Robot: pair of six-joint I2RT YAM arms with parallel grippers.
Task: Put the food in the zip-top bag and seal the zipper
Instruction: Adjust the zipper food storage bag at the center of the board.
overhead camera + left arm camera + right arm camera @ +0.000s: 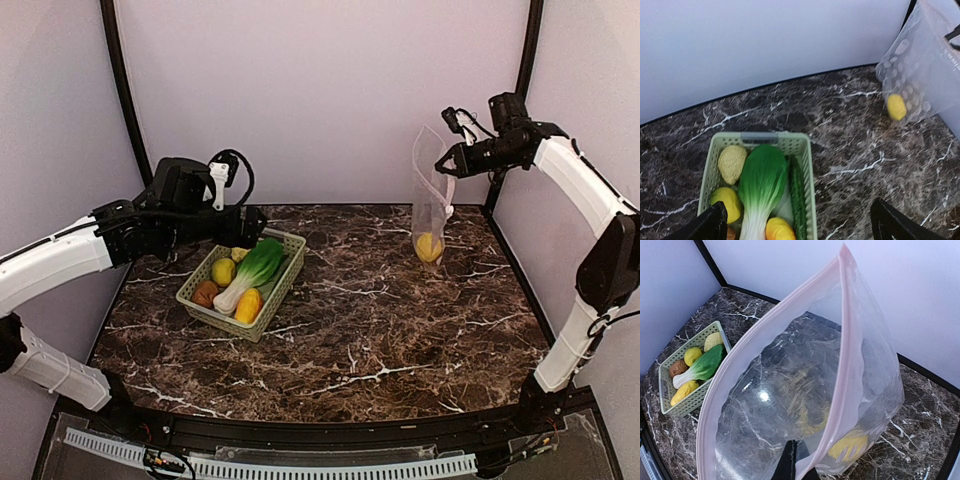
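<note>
Top external: the left gripper, jaws wide apart, hangs nearest the basket, where the bok choy lies 1-to-7 o'clock. At 3 o'clock the right gripper, clamped on the bag, holds it upright, one yellow piece inside.

We could read no text, label, brand or number in any view; the zip-top bag showed only white dots as print.
</note>
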